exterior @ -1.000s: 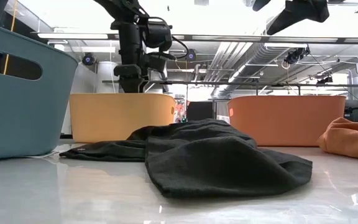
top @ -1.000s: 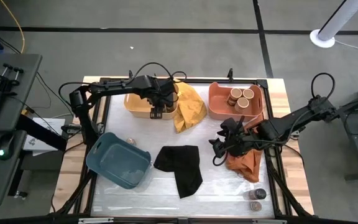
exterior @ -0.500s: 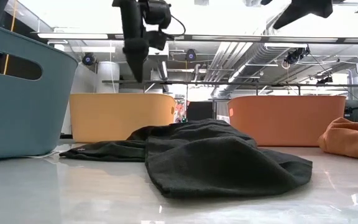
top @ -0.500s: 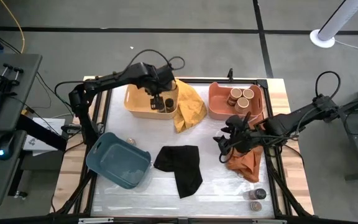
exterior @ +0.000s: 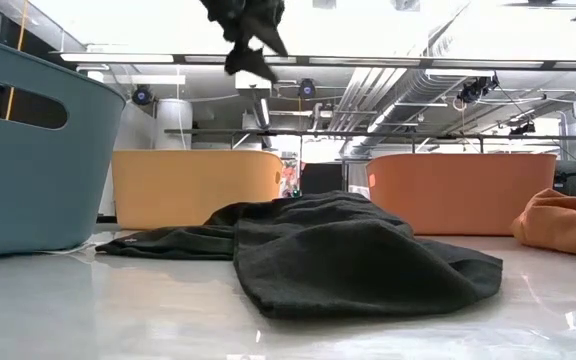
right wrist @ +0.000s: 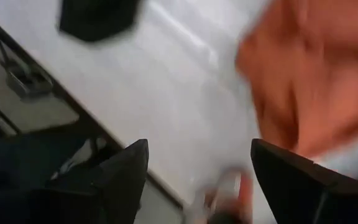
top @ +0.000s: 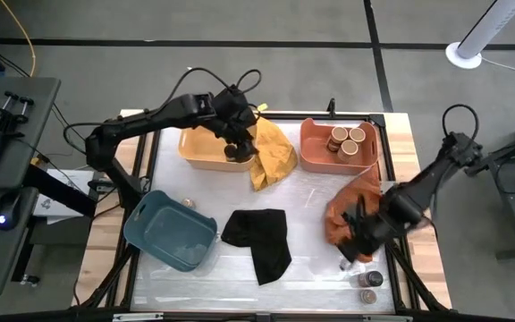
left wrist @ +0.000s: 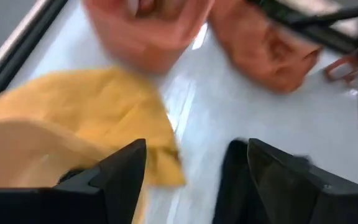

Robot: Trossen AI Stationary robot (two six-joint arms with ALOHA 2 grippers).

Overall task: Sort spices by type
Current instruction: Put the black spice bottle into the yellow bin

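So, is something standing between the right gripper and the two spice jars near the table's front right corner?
Nothing visible does. The right gripper, open and empty, hovers just behind the two jars; the rust-orange cloth lies farther back, not between them.

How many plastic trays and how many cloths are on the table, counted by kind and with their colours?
Trays: 3 (yellow tray, coral tray, blue tray)
Cloths: 3 (yellow cloth, black cloth, rust-orange cloth)
Total: 6
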